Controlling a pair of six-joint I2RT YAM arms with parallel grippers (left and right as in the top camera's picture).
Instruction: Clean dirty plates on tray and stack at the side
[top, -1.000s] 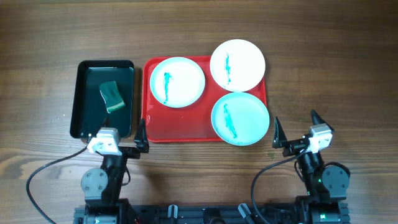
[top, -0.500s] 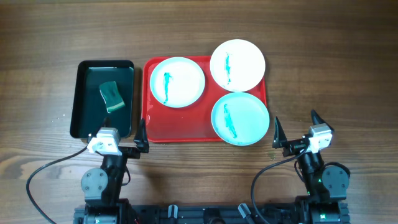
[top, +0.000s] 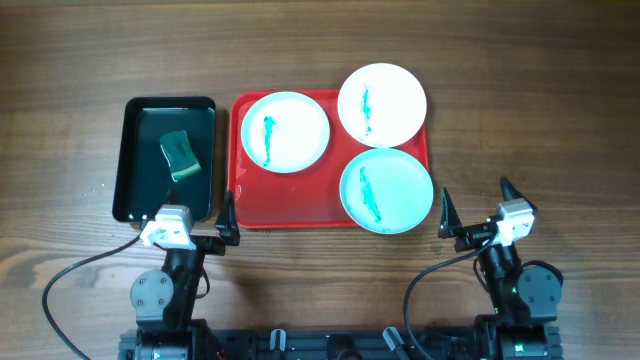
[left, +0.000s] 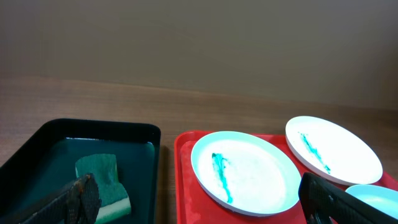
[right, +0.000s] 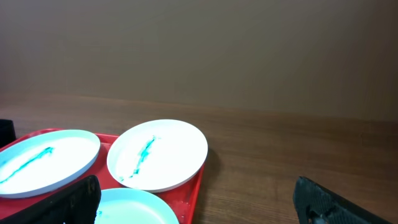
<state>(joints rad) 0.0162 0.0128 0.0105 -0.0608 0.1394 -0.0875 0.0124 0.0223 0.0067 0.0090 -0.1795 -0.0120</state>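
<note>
Red tray (top: 300, 200) with three teal-smeared plates (top: 285, 131) on wood counter (top: 520, 60); left tool (left: 199, 186) and right tool (right: 198, 186) both wide open

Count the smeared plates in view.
3, all on the red tray: far-left plate, far-right plate overhanging the rim, near-right plate also overhanging. None look hidden.

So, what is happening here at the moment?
Nothing is being handled yet. Both arms sit at the near table edge, left gripper and right gripper open and empty. Three plates lie on the red tray, each with a teal smear unwiped. The green sponge lies in the black tray beside it.
</note>
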